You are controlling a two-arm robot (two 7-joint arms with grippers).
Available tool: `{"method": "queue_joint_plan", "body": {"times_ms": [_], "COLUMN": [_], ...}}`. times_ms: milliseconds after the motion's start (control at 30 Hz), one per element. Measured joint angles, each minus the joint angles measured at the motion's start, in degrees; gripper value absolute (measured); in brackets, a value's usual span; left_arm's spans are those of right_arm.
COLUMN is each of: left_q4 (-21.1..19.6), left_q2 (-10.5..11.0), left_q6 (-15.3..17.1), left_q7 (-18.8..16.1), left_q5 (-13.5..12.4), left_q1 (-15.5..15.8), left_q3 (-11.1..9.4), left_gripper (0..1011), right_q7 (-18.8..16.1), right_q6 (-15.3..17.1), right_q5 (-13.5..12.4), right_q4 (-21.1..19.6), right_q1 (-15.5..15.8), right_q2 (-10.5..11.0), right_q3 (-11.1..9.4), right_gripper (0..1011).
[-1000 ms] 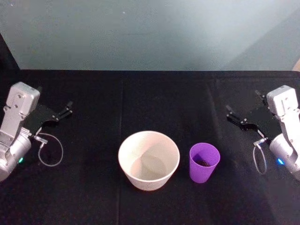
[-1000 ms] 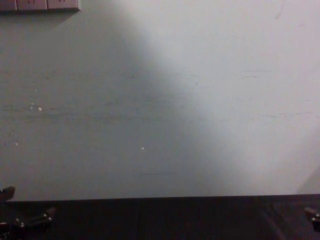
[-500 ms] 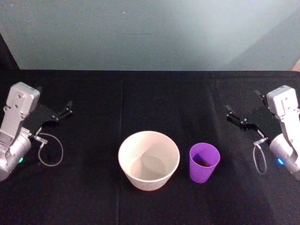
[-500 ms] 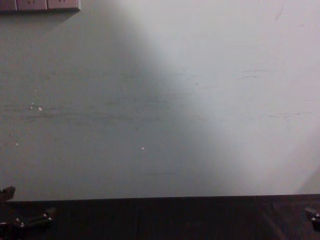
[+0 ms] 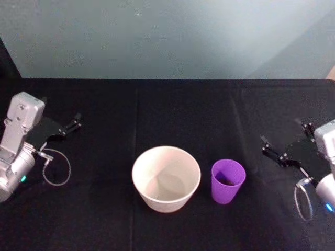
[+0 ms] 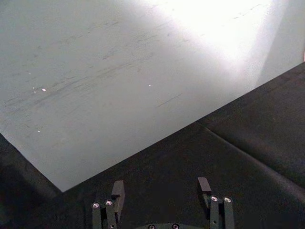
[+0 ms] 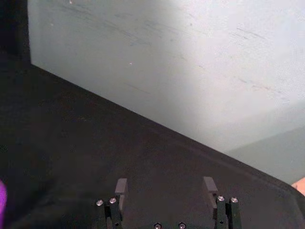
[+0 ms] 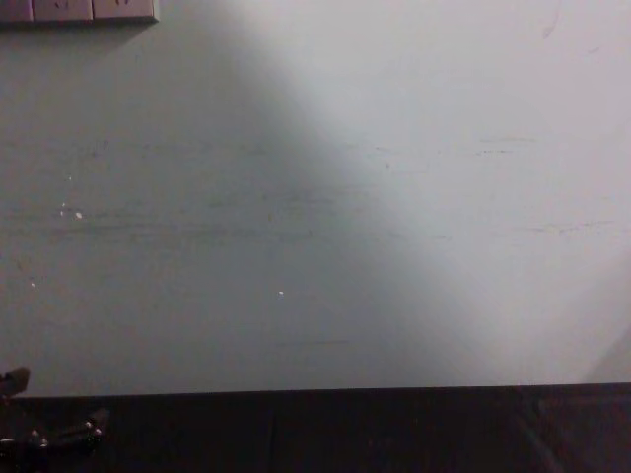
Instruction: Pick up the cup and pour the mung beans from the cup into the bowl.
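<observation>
The purple cup [image 5: 228,180] stands upright on the black table, just right of the white bowl [image 5: 166,178]. Dark mung beans [image 5: 226,181] lie in its bottom. My right gripper [image 5: 283,138] hovers to the right of the cup, clear of it, open and empty; in the right wrist view its fingers [image 7: 121,187] stand wide apart, and a purple sliver of the cup [image 7: 1,199] shows beside them. My left gripper [image 5: 75,122] is parked at the far left, open, with nothing between its fingers [image 6: 117,190]. Both left fingertips show in the chest view.
A black cloth covers the table [image 5: 167,110], which ends at a pale wall [image 5: 167,36] behind. A thin cable loop [image 5: 56,167] hangs by the left arm and another [image 5: 302,201] by the right arm.
My right arm has drawn back toward the table's near right side and dropped out of the chest view. The left arm, cup and bowl have not moved.
</observation>
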State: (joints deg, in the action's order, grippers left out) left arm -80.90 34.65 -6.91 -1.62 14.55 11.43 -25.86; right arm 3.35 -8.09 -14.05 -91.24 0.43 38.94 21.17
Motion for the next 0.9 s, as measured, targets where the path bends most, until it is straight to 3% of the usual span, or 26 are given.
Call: {"method": "queue_joint_plan", "body": {"times_ms": [200,267,500,733,900], "left_q4": [0.0,0.0,0.0,0.0,0.0], "left_q2": [0.0,0.0,0.0,0.0,0.0], "left_q6": [0.0,0.0,0.0,0.0,0.0], "left_q7": [0.0,0.0,0.0,0.0,0.0], "left_q5": [0.0,0.0,0.0,0.0,0.0], "left_q1": [0.0,0.0,0.0,0.0,0.0], "left_q3": [0.0,0.0,0.0,0.0,0.0], "left_gripper": [1000,1000,1000,1000,1000], "right_q7": [-1.4,-3.6,-7.7,-11.0,-13.3], "right_q6": [0.7,1.9,5.6,7.6,7.7], "right_q5": [-2.7,-5.7,-10.2,-10.6,-9.7], "right_q4": [-5.8,-8.7,-13.8,-15.9,-15.6], "right_q1": [6.1,9.2,14.5,16.9,16.1], "right_q2": [3.3,5.1,8.0,9.3,8.4], "right_q3": [-3.0,-4.7,-7.0,-6.7,-5.3], "right_gripper": [1004,1004,1004,1004,1004]}}
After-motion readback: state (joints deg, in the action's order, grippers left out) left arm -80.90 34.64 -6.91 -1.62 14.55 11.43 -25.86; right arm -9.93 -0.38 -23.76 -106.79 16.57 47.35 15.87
